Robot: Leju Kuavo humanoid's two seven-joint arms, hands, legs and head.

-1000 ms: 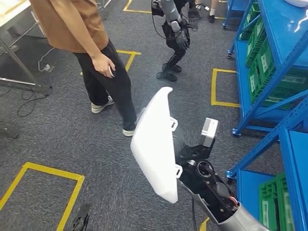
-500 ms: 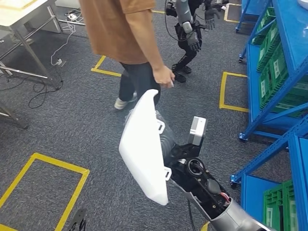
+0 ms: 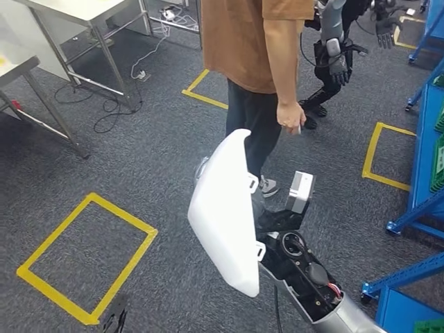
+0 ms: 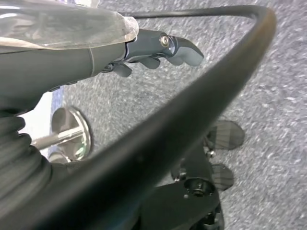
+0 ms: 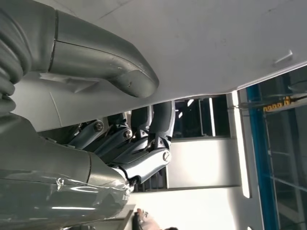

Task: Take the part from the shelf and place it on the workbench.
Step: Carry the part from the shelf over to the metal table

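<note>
I hold the white moulded part up in front of me with my right hand, low and just right of the middle of my head view. At the wrist, my thick grey thumb lies across the pale face of the part and my darker fingers curl in against its other side, so the hand is clamped on it. My right forearm comes up from below with its cover open, showing black joints and red wiring. My left hand hangs over the grey carpet with its fingers stretched out and nothing in them.

Since half a second ago the whole view has swung, so the camera has turned; the part sits at much the same spot against my arm. The yellow taped square on the floor to my left is now fuller in view. The person in the brown shirt now stands just behind the part's top edge, one hand hanging at the side. The blue shelf has slid to the right edge of the picture. The metal-legged tables show larger at the upper left, with cables beneath. Beyond the person, another humanoid robot stands at the upper right
</note>
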